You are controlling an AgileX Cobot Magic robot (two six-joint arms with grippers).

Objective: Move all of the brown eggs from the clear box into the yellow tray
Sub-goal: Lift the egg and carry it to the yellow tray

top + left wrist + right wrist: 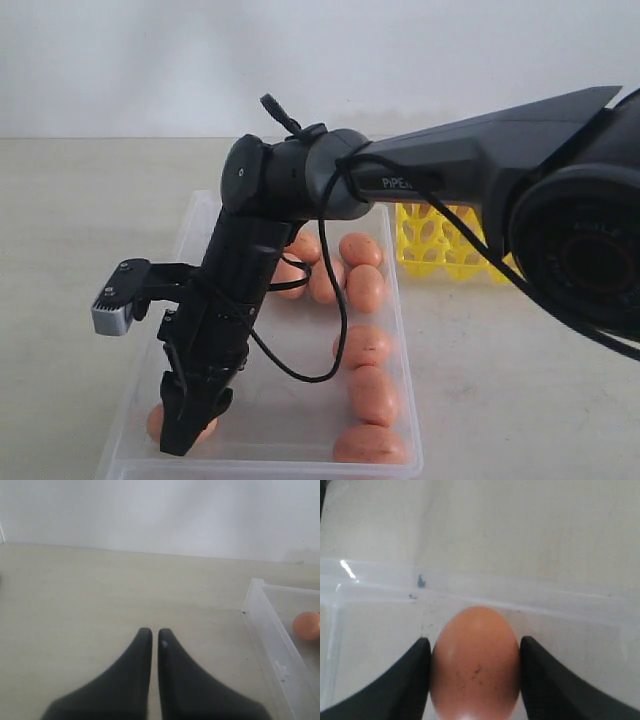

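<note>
Down in the clear shallow plastic box (285, 425), the right gripper (475, 642) has its jaws pinching 1 smooth, speckled orange-brown egg (475, 667) across its widest part, right beside the wall. It looks thin-shelled and slippery, so a gentle squeeze at the broad middle suits it. The left gripper (155, 632) hangs outside the box, fingers pressed together, and the yellow lattice egg tray (440, 245) sits just to the right of the box.

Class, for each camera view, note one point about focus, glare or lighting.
Exterior view: the near arm housing looms soft, the brown eggs sharper. Left wrist view: flat, even light, dark fingers soft-edged. Right wrist view: glare streak on the clear box wall, pale sheen on the brown egg.
</note>
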